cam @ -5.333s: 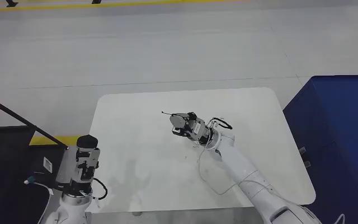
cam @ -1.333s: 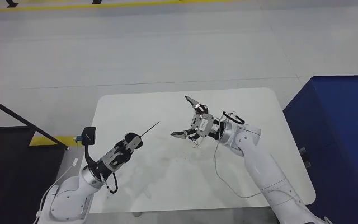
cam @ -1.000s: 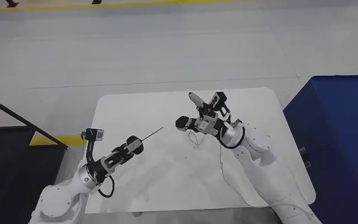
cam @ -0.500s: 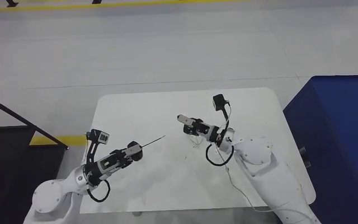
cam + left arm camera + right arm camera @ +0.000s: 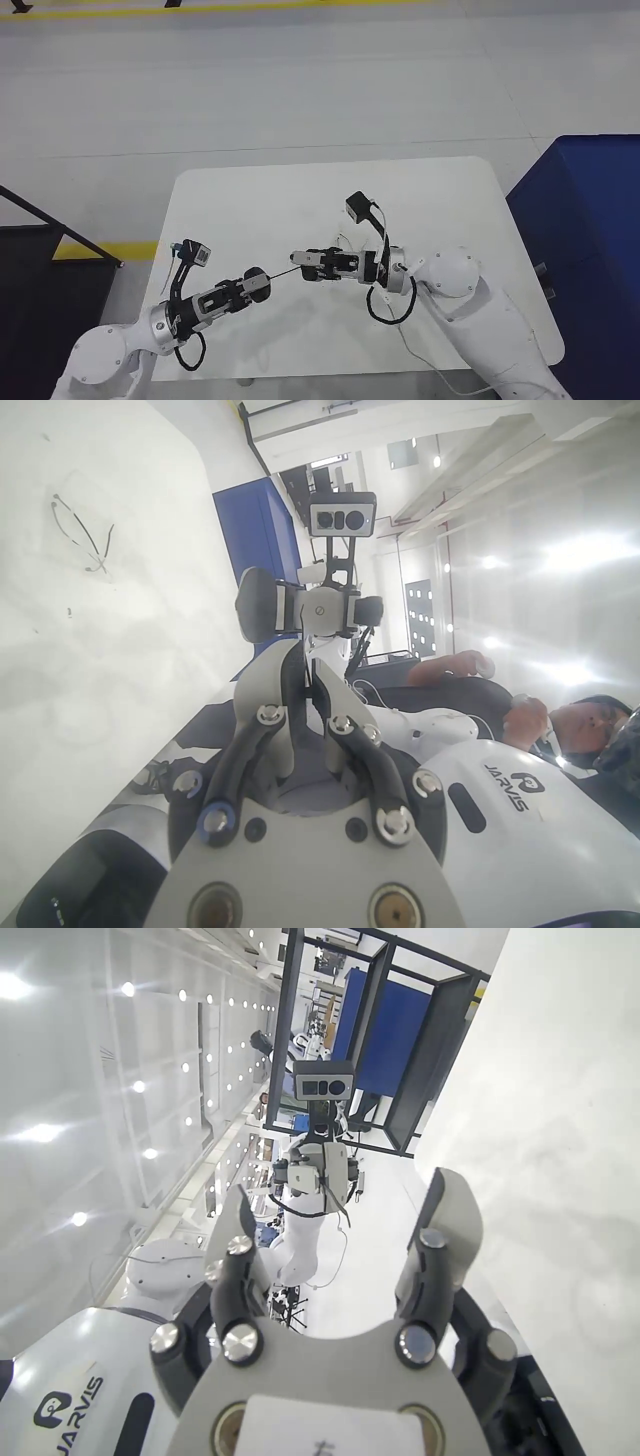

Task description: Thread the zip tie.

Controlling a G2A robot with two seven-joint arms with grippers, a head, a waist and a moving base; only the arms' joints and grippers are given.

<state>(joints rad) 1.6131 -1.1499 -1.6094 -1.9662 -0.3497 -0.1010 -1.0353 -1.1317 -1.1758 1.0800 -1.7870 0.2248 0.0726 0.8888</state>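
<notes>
Now zip tie (image 5: 280, 273) in tight pinch of L hand (image 5: 256, 283), R hand (image 5: 300, 265) spread opposite.

Smooth matt white table (image 5: 450, 200), thin black plastic-looking zip tie (image 5: 282, 273).

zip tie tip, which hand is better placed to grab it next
Right: the right hand is open right at the free tip, while the left hand is shut on the zip tie.
</notes>
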